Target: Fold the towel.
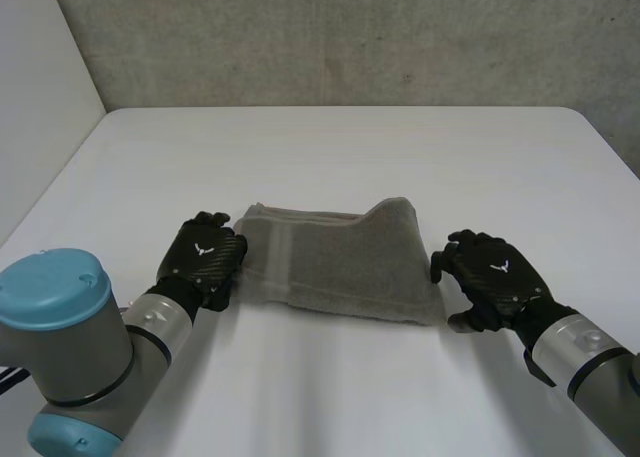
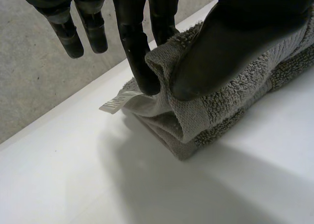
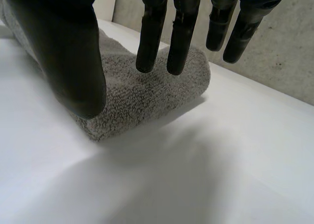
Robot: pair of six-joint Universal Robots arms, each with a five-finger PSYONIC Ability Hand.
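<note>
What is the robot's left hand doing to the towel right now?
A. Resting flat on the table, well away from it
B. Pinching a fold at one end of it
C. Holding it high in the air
B: in the left wrist view the left hand nips a fold of the towel between a finger and its thumb, at the end with the white label, while the towel lies on the table.

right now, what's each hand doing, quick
Left hand: shut on the towel, top layer pinched between thumb and finger.
Right hand: open, straight fingers at the towel's other end.
</note>
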